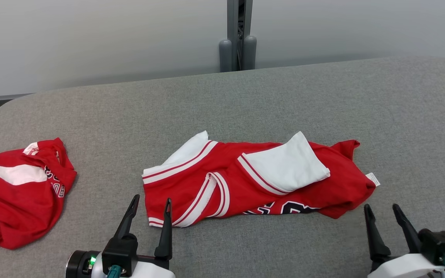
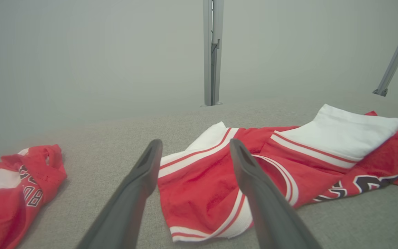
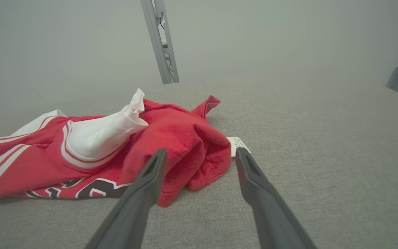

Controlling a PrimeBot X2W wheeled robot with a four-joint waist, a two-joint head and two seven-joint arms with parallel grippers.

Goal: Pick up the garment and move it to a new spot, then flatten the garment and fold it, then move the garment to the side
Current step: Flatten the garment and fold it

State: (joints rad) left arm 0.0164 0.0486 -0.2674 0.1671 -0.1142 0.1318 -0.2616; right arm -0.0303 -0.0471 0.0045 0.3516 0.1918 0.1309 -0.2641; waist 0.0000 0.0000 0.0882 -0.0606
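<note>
While the red-and-white garment (image 1: pixel 242 189) lies crumpled mid-way across the grey table (image 1: pixel 245 104), our left gripper (image 1: pixel 152 198) and right gripper (image 1: pixel 381 205) hover spread and empty along the table's near edge.

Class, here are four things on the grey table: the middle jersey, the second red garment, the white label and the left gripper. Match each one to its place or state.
Column 1
1. middle jersey
2. second red garment
3. white label
4. left gripper

Column 2
a. crumpled at the left end of the table
b. open, by the jersey's near left corner
c. sticking out at the jersey's right end
d. lying mid-table, with a white sleeve on top

Pairs: 1-d, 2-a, 3-c, 4-b
</note>
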